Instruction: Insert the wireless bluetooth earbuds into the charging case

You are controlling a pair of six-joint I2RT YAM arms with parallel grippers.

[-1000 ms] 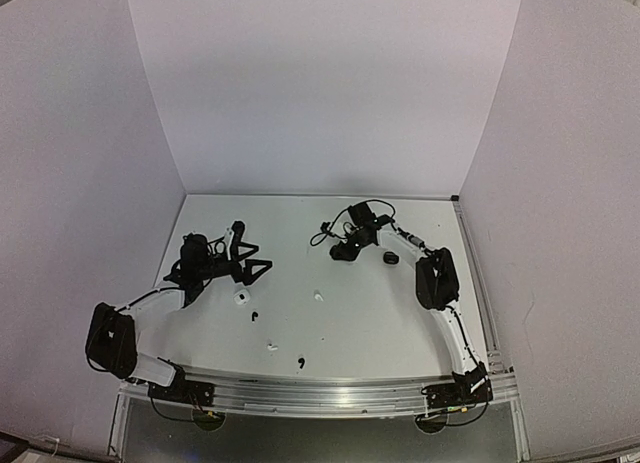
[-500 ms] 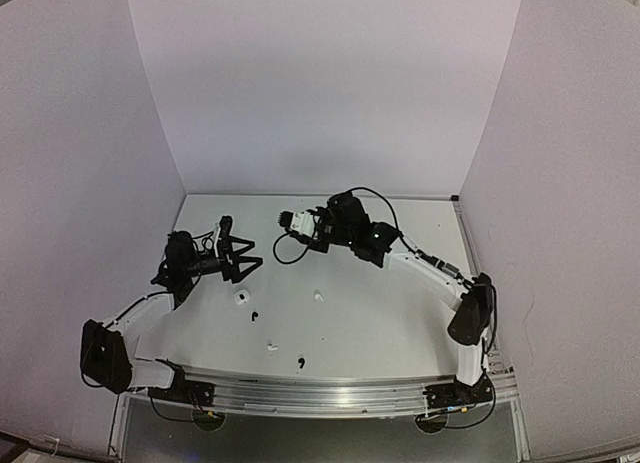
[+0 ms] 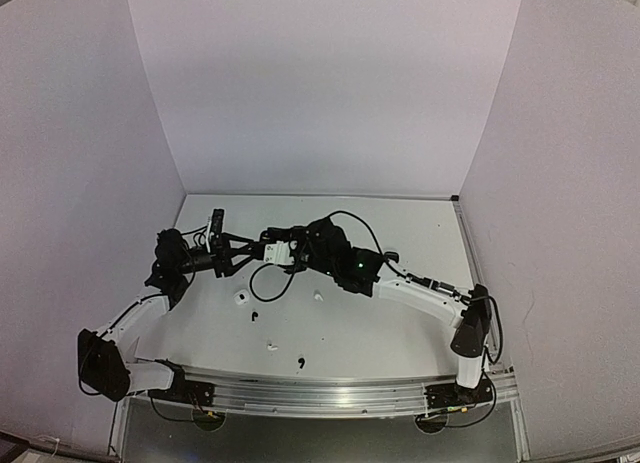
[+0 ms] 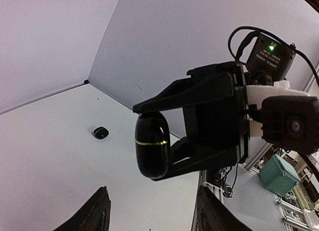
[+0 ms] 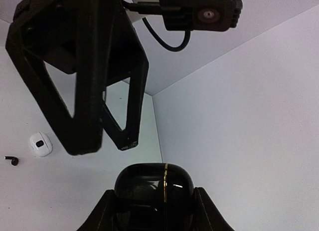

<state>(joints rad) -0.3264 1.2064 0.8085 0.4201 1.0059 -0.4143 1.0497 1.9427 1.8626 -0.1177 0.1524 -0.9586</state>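
A glossy black charging case (image 5: 154, 191) with a thin gold seam is closed and held off the table, with my right gripper (image 5: 154, 213) shut on it. In the left wrist view the same case (image 4: 152, 146) hangs just ahead of my left gripper (image 4: 152, 218), whose fingers stand apart with nothing between them. Seen from above, the left gripper (image 3: 232, 251) and the right gripper (image 3: 262, 247) meet nose to nose over the left half of the table. Earbuds lie loose on the table: a black one (image 3: 254, 314), a white one (image 3: 319, 296), another white one (image 3: 270, 346) and another black one (image 3: 301, 362).
A white case (image 3: 240, 298) sits on the table below the two grippers, with a black earbud (image 5: 12, 160) beside it. A small black rounded case (image 3: 392, 256) lies at the back right. White walls close in the table on three sides.
The right arm has swung left across the table, carrying the black case up to the left gripper. The left gripper has turned to face it and its fingers have narrowed.
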